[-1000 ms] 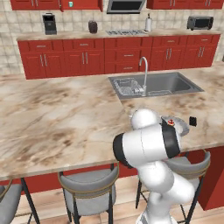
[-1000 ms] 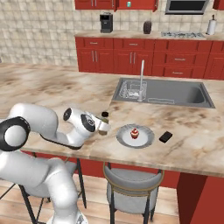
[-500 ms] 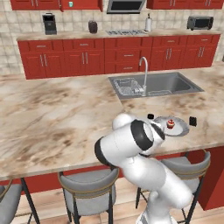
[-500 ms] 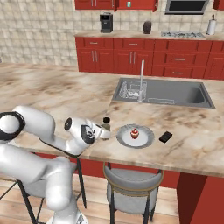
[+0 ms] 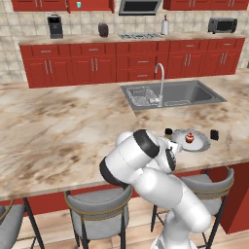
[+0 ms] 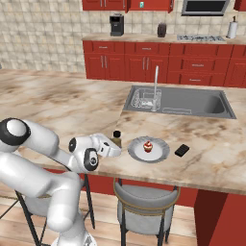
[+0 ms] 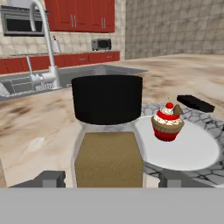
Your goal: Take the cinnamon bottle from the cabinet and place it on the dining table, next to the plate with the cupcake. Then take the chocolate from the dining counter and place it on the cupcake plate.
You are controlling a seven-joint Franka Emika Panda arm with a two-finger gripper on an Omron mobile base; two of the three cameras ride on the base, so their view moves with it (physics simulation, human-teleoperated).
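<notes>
The cinnamon bottle [image 7: 109, 131], tan-brown with a black cap, stands upright on the dining table [image 5: 48, 131] just left of the plate [image 7: 192, 153]. My gripper [image 7: 111, 179] is open around it, with a fingertip [image 7: 48, 178] standing clear of the bottle on each side. The cupcake [image 7: 167, 121] sits on the light-grey plate, and the chocolate [image 7: 195, 103] lies on the marble beyond the plate. From the right base view the bottle [image 6: 116, 137] stands at the gripper [image 6: 113, 146], beside the plate [image 6: 161, 153], cupcake [image 6: 148, 146] and chocolate [image 6: 181, 150].
A steel sink [image 5: 170, 95] with a tall faucet [image 5: 159, 82] is set in the counter behind the plate. Grey stools [image 6: 144, 197] stand under the table's near edge. Red wall cabinets [image 6: 127, 5] and drawer units [image 5: 97, 68] line the far wall.
My gripper has opened and let go of the cinnamon bottle, which now stands on the table beside the plate. The arm's elbow has swung higher and to the left.
</notes>
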